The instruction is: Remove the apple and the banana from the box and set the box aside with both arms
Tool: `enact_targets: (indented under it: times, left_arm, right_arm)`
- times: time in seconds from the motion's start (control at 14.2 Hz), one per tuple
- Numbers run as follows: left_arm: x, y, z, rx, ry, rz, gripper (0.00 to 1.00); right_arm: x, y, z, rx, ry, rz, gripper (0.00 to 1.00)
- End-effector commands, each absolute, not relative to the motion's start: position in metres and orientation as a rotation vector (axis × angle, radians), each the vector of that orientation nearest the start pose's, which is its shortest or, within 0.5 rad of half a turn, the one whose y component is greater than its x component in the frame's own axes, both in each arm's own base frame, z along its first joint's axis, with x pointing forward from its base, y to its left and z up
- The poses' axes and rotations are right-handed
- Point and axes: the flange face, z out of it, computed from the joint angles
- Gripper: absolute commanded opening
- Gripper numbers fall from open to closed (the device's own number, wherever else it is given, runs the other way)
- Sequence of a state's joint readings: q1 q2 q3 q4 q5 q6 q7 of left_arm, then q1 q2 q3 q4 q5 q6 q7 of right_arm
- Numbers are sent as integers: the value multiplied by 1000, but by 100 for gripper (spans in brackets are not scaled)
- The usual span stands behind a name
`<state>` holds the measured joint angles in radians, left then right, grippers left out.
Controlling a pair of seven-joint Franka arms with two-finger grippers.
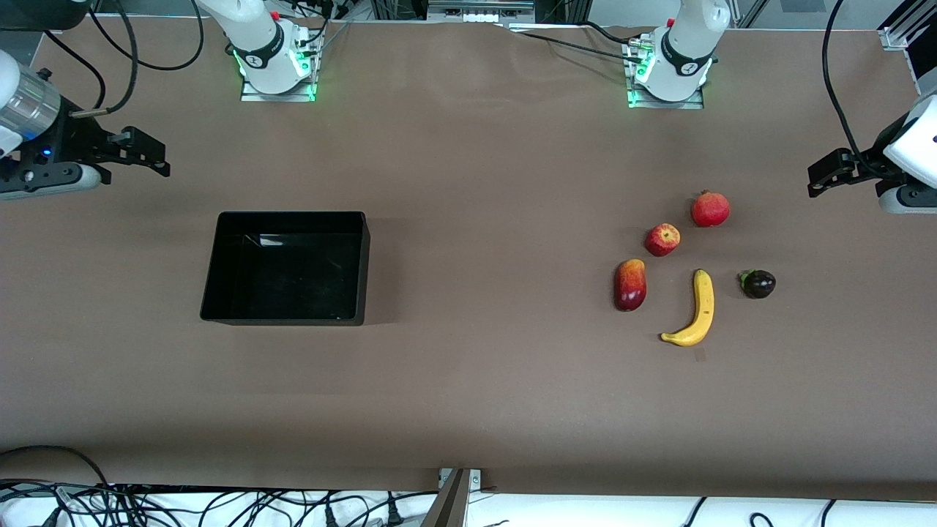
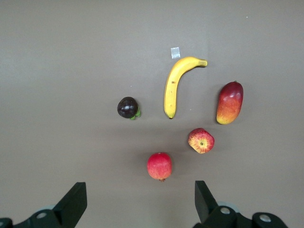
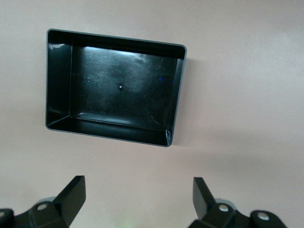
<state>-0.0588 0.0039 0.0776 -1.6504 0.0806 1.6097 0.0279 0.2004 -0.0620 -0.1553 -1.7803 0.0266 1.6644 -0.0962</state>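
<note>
The black box (image 1: 282, 316) stands empty toward the right arm's end of the table, and its wall (image 3: 59, 80) also shows in the right wrist view. Toward the left arm's end lie the fruits: pomegranate (image 1: 710, 209), apple (image 1: 662, 239), mango (image 1: 630, 285), banana (image 1: 697, 310) and a dark purple fruit (image 1: 758, 283). My left gripper (image 1: 823, 176) hovers open over bare table beside them. Below it I see the pomegranate (image 2: 159, 166), apple (image 2: 201, 140), banana (image 2: 175, 85), mango (image 2: 230, 102) and purple fruit (image 2: 128, 107). My right gripper (image 1: 143, 150) hangs open and empty over the table near the box.
A small scrap of tape (image 2: 175, 52) lies by the banana's tip. Brown table surface stretches between the box and the fruits. Cables run along the table's front edge (image 1: 219, 505) and near both arm bases.
</note>
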Motion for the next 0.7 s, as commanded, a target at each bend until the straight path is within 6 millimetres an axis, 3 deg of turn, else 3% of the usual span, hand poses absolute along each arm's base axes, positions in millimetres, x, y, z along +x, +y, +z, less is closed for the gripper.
enact_targets:
  times: [0.0, 0.63]
  left_arm:
    - [557, 19, 595, -3057, 52, 79, 100]
    - [556, 16, 595, -3056, 63, 95, 100]
  right_arm:
    - [531, 23, 571, -3117, -221, 57, 100]
    - [543, 23, 587, -3117, -220, 14, 100]
